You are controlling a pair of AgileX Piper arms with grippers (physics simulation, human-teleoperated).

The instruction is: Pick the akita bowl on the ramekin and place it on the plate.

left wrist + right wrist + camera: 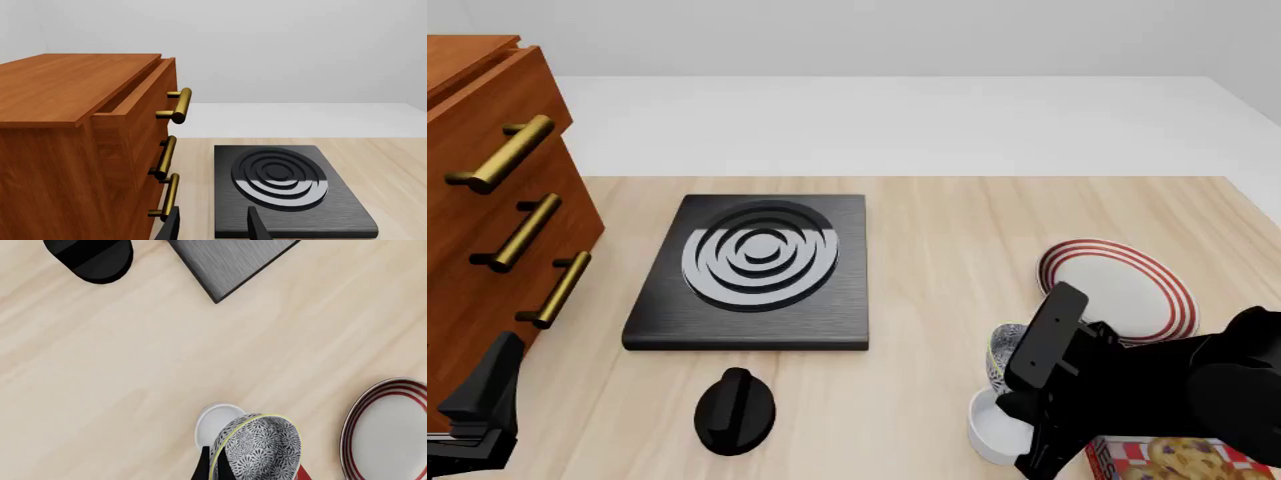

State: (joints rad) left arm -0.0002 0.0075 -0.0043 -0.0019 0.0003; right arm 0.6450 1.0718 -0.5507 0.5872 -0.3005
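Two arms share the table, and only the right one is busy. Near the table's front edge toward its right corner, the right gripper [212,467] has its fingers pinched on the rim of the akita bowl [261,447], one finger inside and one outside, which suits a thin-walled dish. The bowl hangs tilted and raised, partly overlapping the ramekin [212,421] in the right wrist view, so it looks lifted clear of the cup rather than seated in it. Beyond and to the right, near the right edge, waits the plate [1128,285], bare and close enough for a short carry. The left gripper [212,225] sits idle at the front left corner, its fingers parted and empty, facing the black stove [754,270] mid-table and the wooden drawer cabinet [487,200] along the left edge.
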